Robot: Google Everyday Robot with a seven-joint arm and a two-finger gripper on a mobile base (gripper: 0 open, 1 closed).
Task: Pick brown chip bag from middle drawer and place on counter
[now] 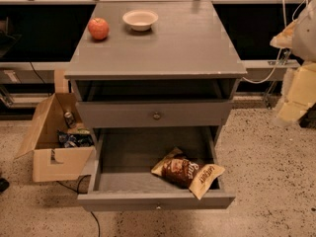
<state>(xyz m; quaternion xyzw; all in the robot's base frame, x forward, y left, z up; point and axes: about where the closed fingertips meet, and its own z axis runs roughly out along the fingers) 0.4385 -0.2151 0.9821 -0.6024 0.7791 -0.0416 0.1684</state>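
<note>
Cardboard box: Stands on the floor left of the cabinet with its flaps open. It holds dark blue snack packets and a can. These are not your target, so leave them alone.
Apple: Rests at the rear left of the surface.
Bowl: Sits near the apple on its right, also at the rear. Both items occupy the back, so treat the bare front half as the likely drop zone.
Upper drawer front: Closed, with a brass knob at centre. It overhangs the rear of the drawer below, so expect to approach from the front and above.
Middle drawer: Stands pulled out, which exposes its flat bottom from above.
Brown chip bag: Lies in the front right corner of the middle drawer. One tan end rests against the front panel. The foil is crinkled and is likely to slip or crush, so plan your grip on the dark body.
Tool: Hangs at the right edge of the view, beside and above the cabinet's right side. It is well apart from the bag and does not touch it. You cannot tell whether it is spread or pressed together.
Step in hand: The bag is not yet reached. The pick comes first, and the placing follows.
</note>
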